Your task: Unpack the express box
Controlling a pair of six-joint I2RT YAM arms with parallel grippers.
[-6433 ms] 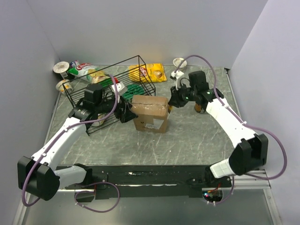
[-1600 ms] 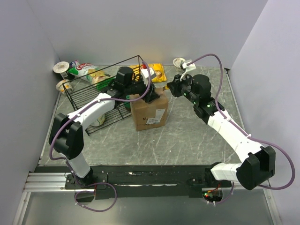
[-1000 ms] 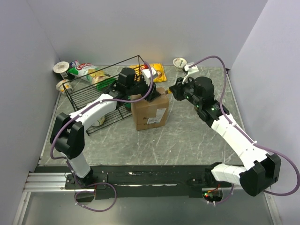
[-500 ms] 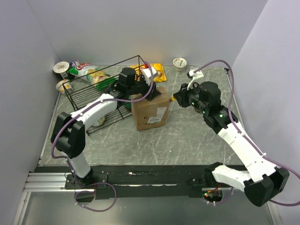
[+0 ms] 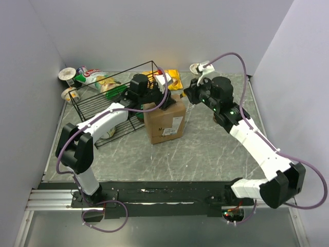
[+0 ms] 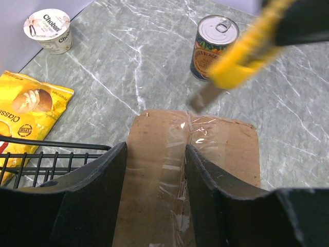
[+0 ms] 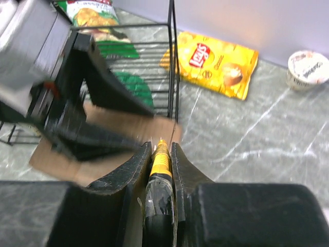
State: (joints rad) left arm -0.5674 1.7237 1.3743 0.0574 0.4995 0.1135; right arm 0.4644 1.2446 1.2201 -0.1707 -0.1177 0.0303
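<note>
The express box (image 5: 164,122), a brown carton with a white label, stands mid-table beside the basket. Its taped top seam (image 6: 177,175) shows in the left wrist view. My left gripper (image 5: 157,96) is open, its jaws straddling the seam on the box top (image 6: 154,154). My right gripper (image 5: 188,95) is shut on a yellow utility knife (image 7: 161,162). The knife's blade (image 6: 200,98) sits just above the far edge of the box top, by the seam. The box (image 7: 110,134) is blurred in the right wrist view.
A black wire basket (image 5: 110,98) stands left of the box, with snack bags in and behind it. A yellow chip bag (image 5: 169,78), a yogurt cup (image 5: 197,68) and a can (image 6: 214,40) lie beyond the box. Cups (image 5: 67,74) stand at the far left.
My right arm swung back left from beside the box, bringing the knife to the far top edge. My left gripper stayed on the box top.
</note>
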